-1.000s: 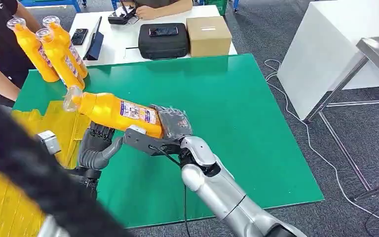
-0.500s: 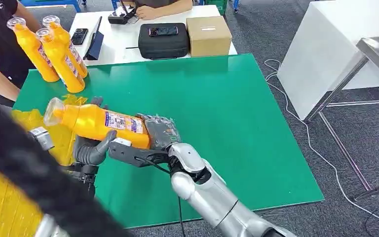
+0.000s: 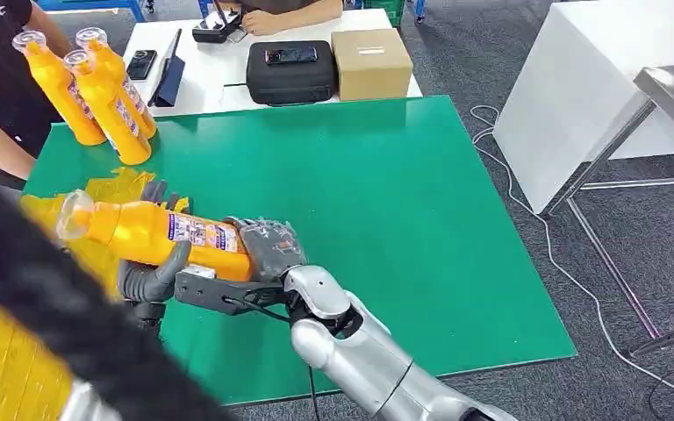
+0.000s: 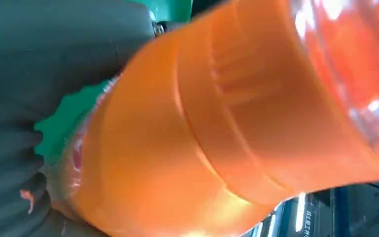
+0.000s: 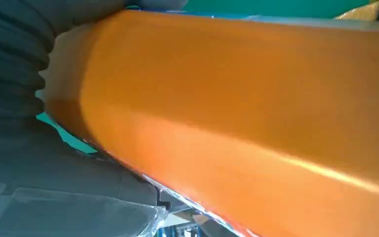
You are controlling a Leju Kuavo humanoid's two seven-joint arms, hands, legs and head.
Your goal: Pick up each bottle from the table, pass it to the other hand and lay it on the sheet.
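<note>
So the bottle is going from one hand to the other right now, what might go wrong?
The orange bottle lies sideways, gripped at its base by the right hand, with the left hand cupped under its middle. If the right hand lets go before the left grips firmly, the bottle might slip or roll. Its cap end overhangs the yellow sheet, so it may land crooked.

The held bottle carries a label too blurred to read.
</note>
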